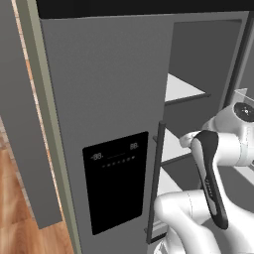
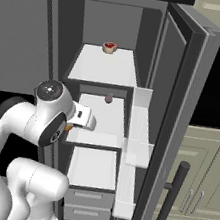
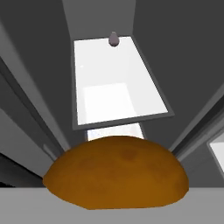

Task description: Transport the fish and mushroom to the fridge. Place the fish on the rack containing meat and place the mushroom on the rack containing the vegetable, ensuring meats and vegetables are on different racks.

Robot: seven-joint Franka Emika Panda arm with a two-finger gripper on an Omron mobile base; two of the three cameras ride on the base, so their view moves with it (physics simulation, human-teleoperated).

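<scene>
The mushroom [image 3: 117, 171], an orange-brown lump, sits right in front of the hand camera and hides the fingertips; a sliver of the mushroom [image 2: 68, 128] shows under the hand. My gripper [image 2: 75, 125] is shut on it, at the front left edge of the middle shelf [image 2: 103, 118] of the open fridge [image 2: 180, 93]. A small purplish vegetable [image 2: 108, 98] stands at the back of that shelf, also visible as the vegetable [image 3: 113, 39]. A red piece of meat [image 2: 110, 47] lies on the top shelf [image 2: 104, 68]. The fish is out of view.
The fridge's right door [image 2: 175, 158] stands open with white door bins [image 2: 135, 152]. Its left door [image 1: 109, 99], with a black dispenser panel [image 1: 116, 181] and a bar handle [image 1: 156, 183], is closed. Drawers [image 2: 89, 200] sit below the shelves. Green cabinets [image 2: 205, 189] lie to the right.
</scene>
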